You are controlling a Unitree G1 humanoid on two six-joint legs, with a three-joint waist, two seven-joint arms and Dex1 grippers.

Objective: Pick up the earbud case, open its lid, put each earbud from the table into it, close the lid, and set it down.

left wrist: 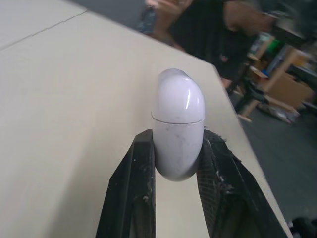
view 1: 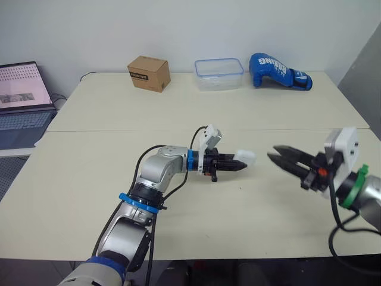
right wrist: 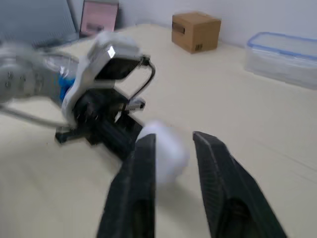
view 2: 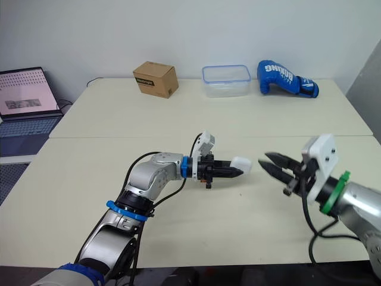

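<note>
My left gripper (view 1: 238, 162) is shut on the white earbud case (view 1: 244, 157) and holds it above the middle of the table. In the left wrist view the case (left wrist: 177, 126) sits between both black fingers (left wrist: 137, 183) with its lid closed, the seam line visible. My right gripper (view 1: 280, 157) is open, a short way to the right of the case, pointing at it. In the right wrist view the case (right wrist: 166, 148) lies just beyond the open fingers (right wrist: 139, 173), not between them. No earbuds can be made out on the table.
At the table's far edge stand a brown cardboard box (view 1: 149, 73), a clear plastic container with a blue rim (view 1: 218, 74) and a blue boxing glove (view 1: 278, 70). A laptop (view 1: 22, 95) sits on a separate stand to the left. A seam (view 1: 119, 130) runs across the table.
</note>
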